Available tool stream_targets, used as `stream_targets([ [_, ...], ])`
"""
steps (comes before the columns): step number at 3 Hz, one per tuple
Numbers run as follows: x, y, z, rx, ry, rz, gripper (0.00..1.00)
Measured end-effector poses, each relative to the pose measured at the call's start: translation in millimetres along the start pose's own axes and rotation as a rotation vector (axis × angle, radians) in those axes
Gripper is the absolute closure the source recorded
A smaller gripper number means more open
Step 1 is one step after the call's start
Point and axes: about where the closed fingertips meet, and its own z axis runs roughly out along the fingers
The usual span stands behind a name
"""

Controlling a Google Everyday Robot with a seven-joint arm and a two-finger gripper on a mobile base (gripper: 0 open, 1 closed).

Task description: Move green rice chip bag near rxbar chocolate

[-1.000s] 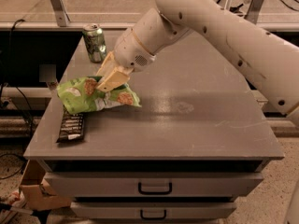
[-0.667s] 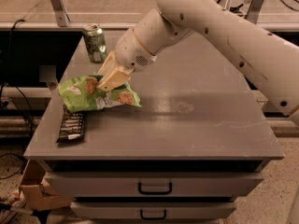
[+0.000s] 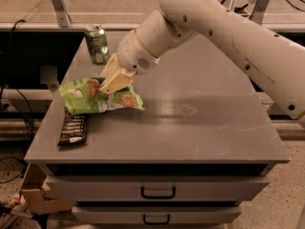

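item: green rice chip bag, crumpled, lying at the left front of the grey table, its lower edge just beside the top end of the rxbar chocolate, perhaps touching it; a green-and-silver can stands apart at the back left corner. gripper: down on the bag's upper middle, fingers narrowed onto a fold of it. step, as judged: placement near its end, bag already by the bar; next move calls for parting the fingers and lifting clear without dragging the bag away

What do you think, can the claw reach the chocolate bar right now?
Probably yes. The claw is at the green rice chip bag, just beside the rxbar chocolate, which lies mostly uncovered.
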Motion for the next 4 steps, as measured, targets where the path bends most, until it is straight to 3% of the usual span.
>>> stream_targets([
  [3,-2.8,1.7,5.3,-0.01,-0.001,-0.005,0.14],
  [4,-3.8,2.3,7.0,-0.014,-0.001,-0.007,0.0],
])
